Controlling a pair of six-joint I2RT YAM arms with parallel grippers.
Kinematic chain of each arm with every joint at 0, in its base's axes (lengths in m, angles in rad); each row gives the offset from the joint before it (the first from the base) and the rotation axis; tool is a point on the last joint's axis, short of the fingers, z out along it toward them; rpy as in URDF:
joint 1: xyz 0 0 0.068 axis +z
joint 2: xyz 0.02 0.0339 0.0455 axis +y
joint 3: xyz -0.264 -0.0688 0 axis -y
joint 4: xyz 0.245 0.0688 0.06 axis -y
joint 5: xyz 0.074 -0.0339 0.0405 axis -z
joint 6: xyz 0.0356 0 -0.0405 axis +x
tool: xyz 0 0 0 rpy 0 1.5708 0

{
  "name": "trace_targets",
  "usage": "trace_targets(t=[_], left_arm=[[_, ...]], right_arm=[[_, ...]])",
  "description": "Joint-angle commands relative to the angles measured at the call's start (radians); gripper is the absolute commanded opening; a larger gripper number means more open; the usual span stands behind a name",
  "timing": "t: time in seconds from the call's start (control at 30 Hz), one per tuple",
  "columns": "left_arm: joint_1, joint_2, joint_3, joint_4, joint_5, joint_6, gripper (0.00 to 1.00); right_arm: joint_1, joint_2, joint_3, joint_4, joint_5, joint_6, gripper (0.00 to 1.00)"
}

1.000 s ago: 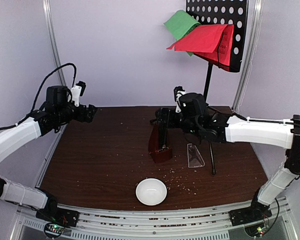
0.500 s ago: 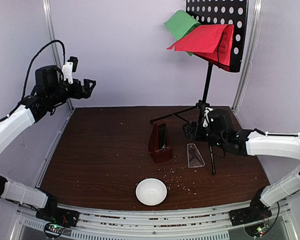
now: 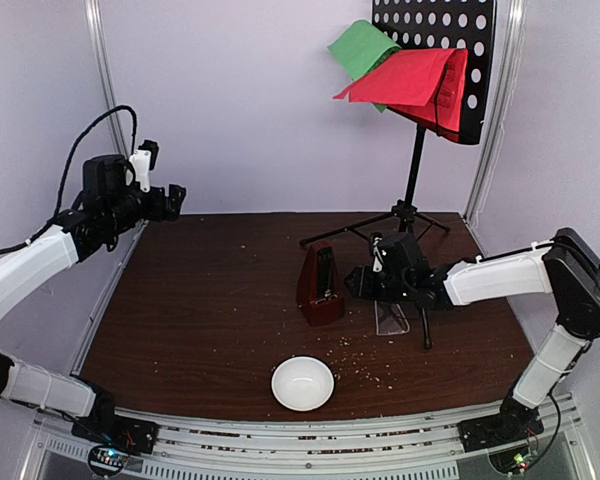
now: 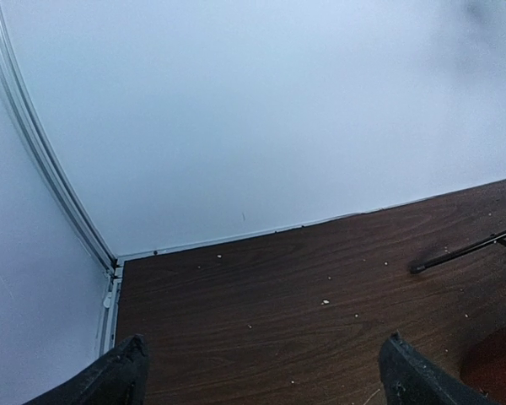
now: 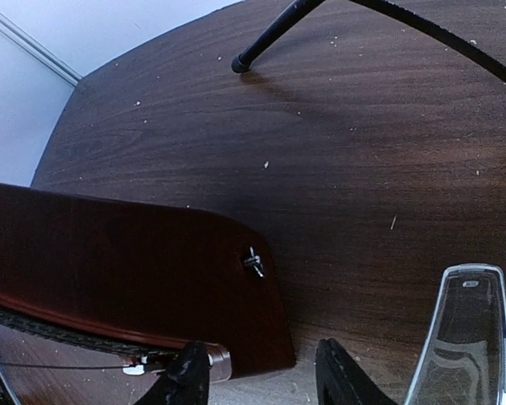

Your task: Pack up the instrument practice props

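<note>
The dark red-brown metronome (image 3: pixel 321 285) stands mid-table, and its side (image 5: pixel 126 278) fills the left of the right wrist view. Its clear cover (image 3: pixel 390 315) lies flat to the right, seen as the clear cover (image 5: pixel 464 337) beside my fingers. My right gripper (image 3: pixel 357 283) hovers low between the two. The right gripper (image 5: pixel 261 381) is half narrowed and holds nothing; the metronome's base corner lies just ahead of it. The black music stand (image 3: pixel 440 50) at the back right carries a green sheet (image 3: pixel 363 45) and a red sheet (image 3: pixel 410 78). My left gripper (image 3: pixel 175 200), seen close as the left gripper (image 4: pixel 266 390), hangs open and high at the far left.
A small white bowl (image 3: pixel 302 383) sits near the front edge. The stand's pole (image 3: pixel 415 170) and tripod legs (image 5: pixel 274 32) spread behind and right of my right gripper; one leg (image 4: pixel 464 253) shows in the left wrist view. Crumbs dot the table (image 3: pixel 200 320).
My right gripper left the metronome's top, swung right toward the stand pole, then came back low beside the metronome with its jaws narrowed. The left arm rose, then dropped slightly.
</note>
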Motion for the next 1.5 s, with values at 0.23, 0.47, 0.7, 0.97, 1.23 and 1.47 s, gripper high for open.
trace_targets(t=[0.23, 0.47, 0.7, 0.97, 1.23, 1.47], left_arm=[[0.007, -0.018, -0.011, 0.058, -0.022, 0.018, 0.98], [0.007, -0.012, -0.013, 0.060, -0.025, 0.018, 0.98], [0.007, -0.006, -0.015, 0.061, -0.026, 0.018, 0.98], [0.007, -0.004, -0.018, 0.062, -0.026, 0.017, 0.98], [0.007, -0.021, -0.032, 0.081, 0.002, 0.029, 0.98], [0.007, -0.001, 0.045, 0.070, 0.174, -0.068, 0.98]], right_arm=[[-0.001, 0.107, 0.073, 0.055, -0.124, -0.025, 0.35], [0.000, 0.129, 0.053, 0.111, -0.216, -0.026, 0.33], [0.045, 0.155, 0.052, 0.158, -0.289, -0.035, 0.31], [0.101, 0.162, 0.051, 0.198, -0.288, -0.037, 0.32], [0.101, -0.009, -0.045, 0.226, -0.162, -0.104, 0.54], [0.096, -0.194, -0.111, 0.264, -0.132, -0.220, 0.91]])
